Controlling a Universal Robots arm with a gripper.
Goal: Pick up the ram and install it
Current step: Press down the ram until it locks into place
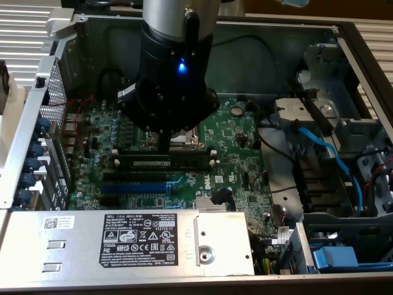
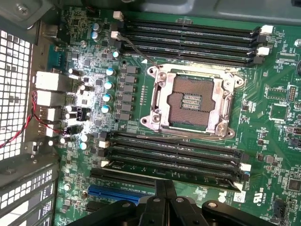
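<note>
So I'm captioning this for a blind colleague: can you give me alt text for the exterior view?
A robot arm's gripper reaches down into an open computer case, its shut fingers just above a dark-green ram stick lying along the black memory slots on the green motherboard. A metal power supply with a white label fills the foreground, and blue cables run on the exterior view's right.

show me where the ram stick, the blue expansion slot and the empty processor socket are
ram (image 1: 164, 163): exterior view, middle of the stick's long face.
blue expansion slot (image 2: 114, 193): wrist view, middle of its blue body.
processor socket (image 2: 192, 101): wrist view, its contact field.
</note>
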